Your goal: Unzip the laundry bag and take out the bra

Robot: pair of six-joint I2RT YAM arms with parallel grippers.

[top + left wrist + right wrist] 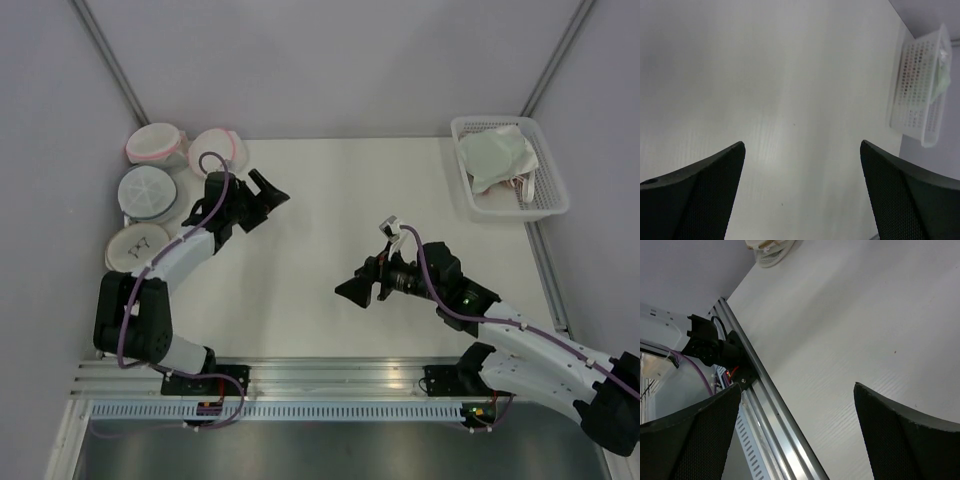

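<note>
Two pink-rimmed white mesh pouches lie at the table's far left corner: a domed laundry bag [155,143] and a second one [220,148] beside it. Both look zipped. The bra is hidden. My left gripper [270,190] hovers just right of the pouches, pointing right, open and empty; its wrist view shows its fingers [715,190] wide apart over bare table. My right gripper [353,285] hangs over the table's middle, pointing left, open and empty, its fingers [900,435] spread above the tabletop.
A blue-rimmed pouch [147,190] and a tan-rimmed pouch [135,247] lie along the left edge. A white basket [545,170] holding pale cloth stands at the back right and also appears as the basket [920,95]. An aluminium rail [770,415] runs along the near edge.
</note>
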